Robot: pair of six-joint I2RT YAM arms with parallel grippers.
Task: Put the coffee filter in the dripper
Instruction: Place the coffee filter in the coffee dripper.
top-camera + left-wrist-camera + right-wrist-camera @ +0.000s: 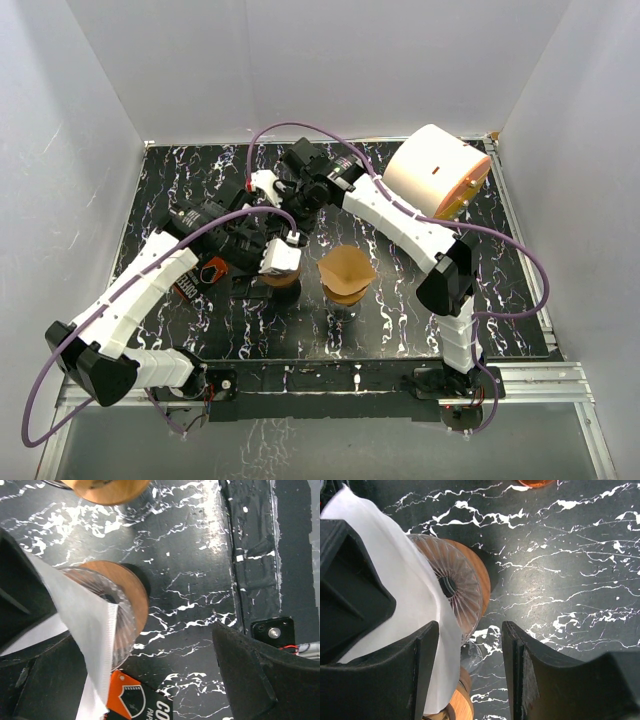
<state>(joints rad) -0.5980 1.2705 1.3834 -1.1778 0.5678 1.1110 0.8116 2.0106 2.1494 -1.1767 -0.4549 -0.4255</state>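
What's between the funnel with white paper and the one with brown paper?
Nothing. In the top view, only bare black marbled tabletop separates the glass dripper under the white paper filter from the wood-collared dripper holding the brown paper filter.

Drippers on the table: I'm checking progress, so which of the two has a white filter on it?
The left dripper: a white filter lies over its glass cone. The right dripper holds a brown filter instead.

Overhead, plus two wrist close-ups of dripper [131, 605]
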